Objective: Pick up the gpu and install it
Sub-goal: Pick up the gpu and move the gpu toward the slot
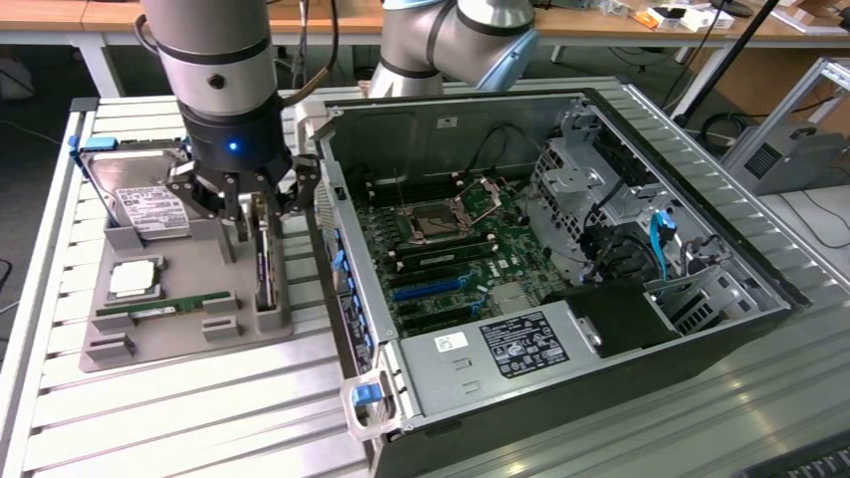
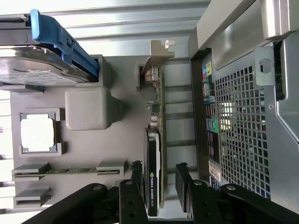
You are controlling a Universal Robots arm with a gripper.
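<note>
The gpu (image 1: 263, 261) is a thin dark card standing on edge in the grey holder tray (image 1: 173, 334), beside the open computer case (image 1: 558, 249). In the wrist view the gpu (image 2: 154, 172) shows a black body and a silvery bracket (image 2: 156, 58) at its far end. My gripper (image 1: 253, 204) hangs right over the card's bracket-side half. Its fingers (image 2: 135, 175) stand on both sides of the card, open, with a gap still showing on the case side. My gripper (image 2: 158, 171) holds nothing.
The tray also carries a hard drive (image 1: 143, 204) with a blue-handled caddy, a square processor (image 1: 135, 279) and a green memory stick (image 1: 166, 307). Inside the case lies the motherboard (image 1: 439, 249) with blue slots. The case's perforated rear wall (image 2: 243, 126) stands close beside the card.
</note>
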